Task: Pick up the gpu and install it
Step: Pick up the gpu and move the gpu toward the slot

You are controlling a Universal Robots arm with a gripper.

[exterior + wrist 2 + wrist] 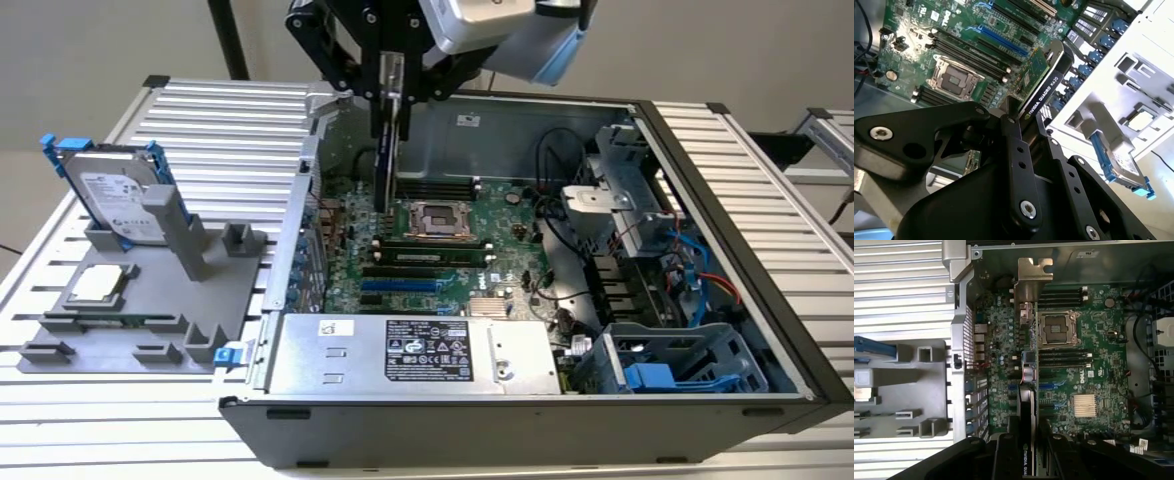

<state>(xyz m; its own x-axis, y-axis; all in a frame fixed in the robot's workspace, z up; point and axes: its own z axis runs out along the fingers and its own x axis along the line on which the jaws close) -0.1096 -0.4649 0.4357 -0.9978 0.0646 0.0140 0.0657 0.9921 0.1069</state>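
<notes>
Black jaws clenched on the flat green circuit-board gpu, held upright over the green motherboard of the open black computer case on the ribbed white desk; pale wall behind.

So the exterior view sits up high and looks down at a slant into the open computer case, with the power supply end nearest the camera. It's far enough back to get the whole case, the gray fixture on the exterior view's left, and the gripper above the case. The first wrist view looks pretty much straight down along the gpu onto the motherboard, at a medium distance. The second wrist view is tucked right behind the gripper's black links, way closer, peeking past them at a slant. All three share the motherboard around the CPU socket, and the fixture turns up in all three too.
</notes>
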